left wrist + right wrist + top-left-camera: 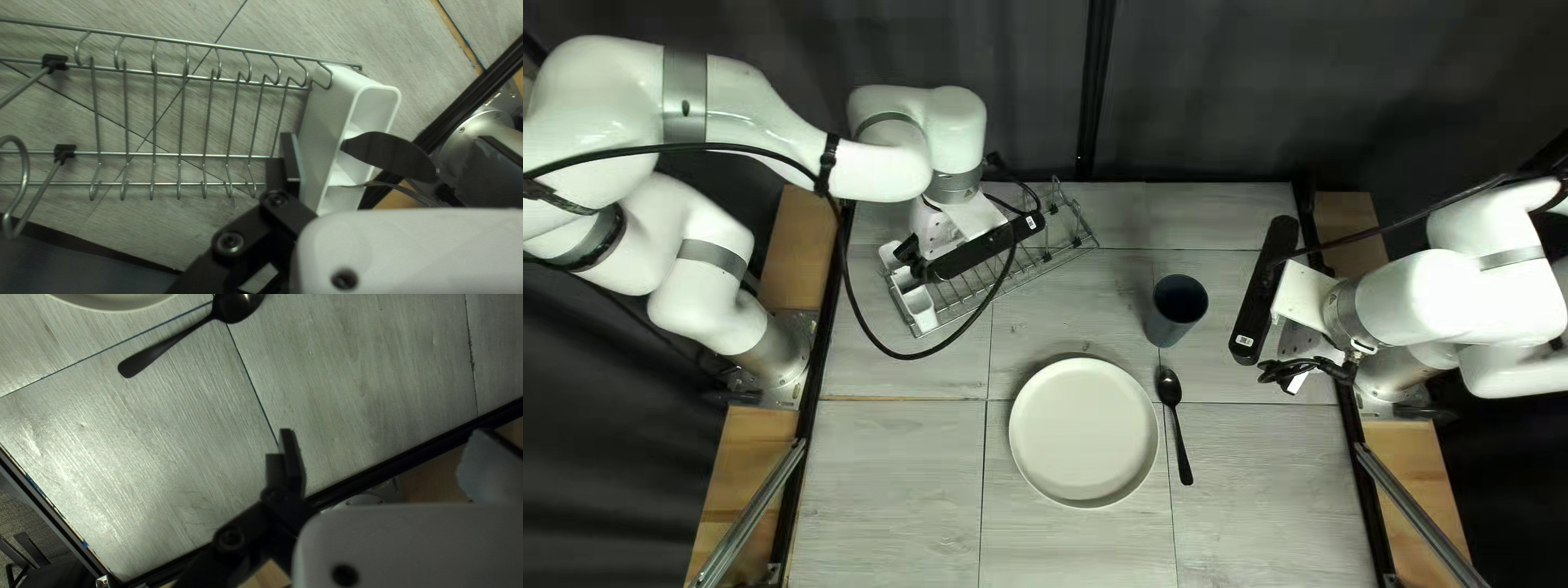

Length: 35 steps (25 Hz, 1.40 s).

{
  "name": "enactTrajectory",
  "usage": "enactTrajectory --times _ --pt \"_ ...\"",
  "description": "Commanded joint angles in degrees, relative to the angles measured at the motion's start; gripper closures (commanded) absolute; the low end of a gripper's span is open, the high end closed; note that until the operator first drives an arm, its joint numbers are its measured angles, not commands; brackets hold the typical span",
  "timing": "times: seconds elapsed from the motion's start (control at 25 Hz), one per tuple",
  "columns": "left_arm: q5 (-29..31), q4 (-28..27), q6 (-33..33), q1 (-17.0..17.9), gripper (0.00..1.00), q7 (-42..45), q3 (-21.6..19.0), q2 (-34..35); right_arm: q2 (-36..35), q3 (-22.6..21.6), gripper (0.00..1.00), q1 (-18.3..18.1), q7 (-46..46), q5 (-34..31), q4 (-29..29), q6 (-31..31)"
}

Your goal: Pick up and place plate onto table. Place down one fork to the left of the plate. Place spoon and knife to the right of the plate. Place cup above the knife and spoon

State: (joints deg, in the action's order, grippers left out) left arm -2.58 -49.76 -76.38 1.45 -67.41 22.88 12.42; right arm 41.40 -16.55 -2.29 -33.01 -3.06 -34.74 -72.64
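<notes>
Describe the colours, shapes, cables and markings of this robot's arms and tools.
Left arm and right arm: white, rounded segments, grey bands, black cables, silvery bases. Each wrist carries a black bar with a small white label. Left tool and right tool: black links with round bolts.

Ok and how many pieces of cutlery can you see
3: a black metal spoon beside the round white plate, and two dark pieces leaning out of the white plastic cutlery holder. More may be hidden inside.
</notes>
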Motion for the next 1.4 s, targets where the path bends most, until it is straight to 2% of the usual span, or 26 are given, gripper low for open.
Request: enactTrajectory --times 0.04,0.52,0.6,0.76,0.84,1.12,1.2,1.32,1.36,1.4 --pt "-0.07 -0.36 -0.28 0.18 0.97 1.19 -0.36 -0.54 0.00 0.00 0.00 0.00 0.00 0.00 0.00 0.00" --pt "1.31 -8.33 -9.24 0.94 0.98 9.04 -3.72 3.30 0.00 0.00 0.00 0.00 0.00 0.00 0.00 0.00" --pt "0.99 -11.27 -11.76 0.67 0.98 11.04 -3.95 4.32 0.00 0.00 0.00 0.00 0.00 0.00 0.00 0.00" --pt "-2.35 -16.71 -13.21 -0.90 1.00 17.24 -2.91 5.53 0.00 0.00 0.00 0.00 0.00 0.00 0.00 0.00" --pt "-4.14 -17.56 -12.15 -2.05 1.00 20.28 -1.97 6.30 0.00 0.00 0.00 0.00 0.00 0.00 0.00 0.00" --pt "-4.14 -17.56 -12.15 -2.05 1.00 20.28 -1.97 6.30 0.00 0.00 0.00 0.00 0.00 0.00 0.00 0.00" --pt "-7.33 -16.16 -9.51 -3.18 1.00 21.18 -0.10 7.29 0.00 0.00 0.00 0.00 0.00 0.00 0.00 0.00" --pt "-13.24 -6.09 2.73 -6.34 1.00 28.12 -0.45 16.08 0.00 0.00 0.00 0.00 0.00 0.00 0.00 0.00" --pt "-14.26 -2.57 7.01 -7.40 1.00 31.70 -2.08 18.88 0.00 0.00 0.00 0.00 0.00 0.00 0.00 0.00" --pt "-14.21 -1.80 8.18 -7.61 1.00 33.00 -2.88 19.57 0.00 0.00 0.00 0.00 0.00 0.00 0.00 0.00"
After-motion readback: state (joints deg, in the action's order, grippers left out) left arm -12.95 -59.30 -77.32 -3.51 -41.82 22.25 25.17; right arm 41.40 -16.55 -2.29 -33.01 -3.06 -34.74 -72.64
